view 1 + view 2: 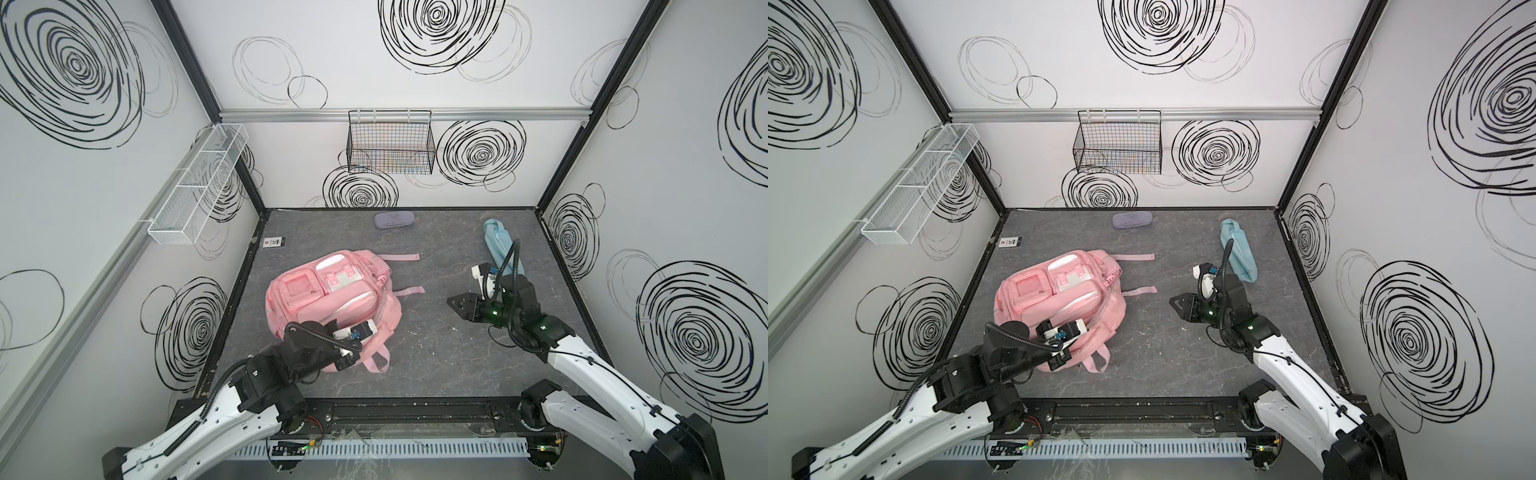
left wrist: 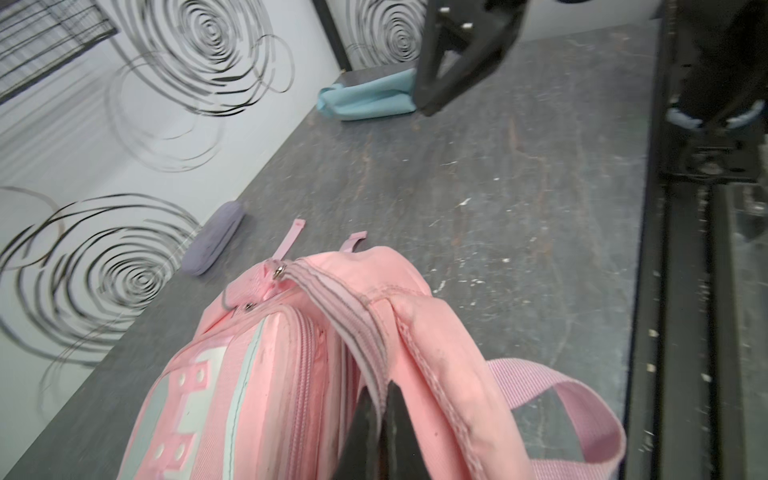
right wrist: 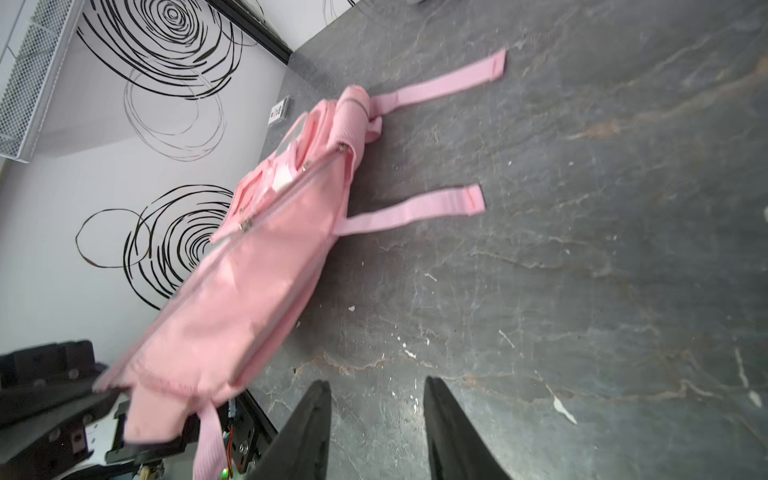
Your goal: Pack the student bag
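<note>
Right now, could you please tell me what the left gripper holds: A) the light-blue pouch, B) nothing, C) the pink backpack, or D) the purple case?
C: in the left wrist view the left gripper is shut on the pink backpack, pinching the fabric edge beside its zip.
</note>
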Robot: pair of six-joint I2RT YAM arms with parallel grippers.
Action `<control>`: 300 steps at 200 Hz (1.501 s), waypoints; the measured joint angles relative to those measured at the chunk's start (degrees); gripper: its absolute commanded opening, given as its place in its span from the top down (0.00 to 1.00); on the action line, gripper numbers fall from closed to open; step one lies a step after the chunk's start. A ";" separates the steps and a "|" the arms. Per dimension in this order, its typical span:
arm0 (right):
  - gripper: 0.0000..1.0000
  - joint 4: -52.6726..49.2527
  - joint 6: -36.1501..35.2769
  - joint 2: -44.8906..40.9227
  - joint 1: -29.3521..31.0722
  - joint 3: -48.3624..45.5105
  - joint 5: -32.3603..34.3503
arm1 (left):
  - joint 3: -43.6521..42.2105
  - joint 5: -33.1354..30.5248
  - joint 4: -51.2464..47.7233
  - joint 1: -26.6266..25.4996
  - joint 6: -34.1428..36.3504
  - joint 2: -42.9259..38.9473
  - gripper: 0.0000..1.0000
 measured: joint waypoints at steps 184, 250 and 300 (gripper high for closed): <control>0.52 -1.73 -7.45 19.82 11.13 9.84 5.29 | 2.16 -14.03 17.31 4.63 -21.22 4.44 0.09; 0.51 1.57 -6.60 39.80 15.06 24.37 7.26 | 2.45 -8.87 8.76 28.98 -46.71 23.41 0.14; 0.50 3.78 -4.04 50.62 13.90 27.12 5.49 | -5.40 -3.93 14.97 33.09 -55.43 28.46 0.13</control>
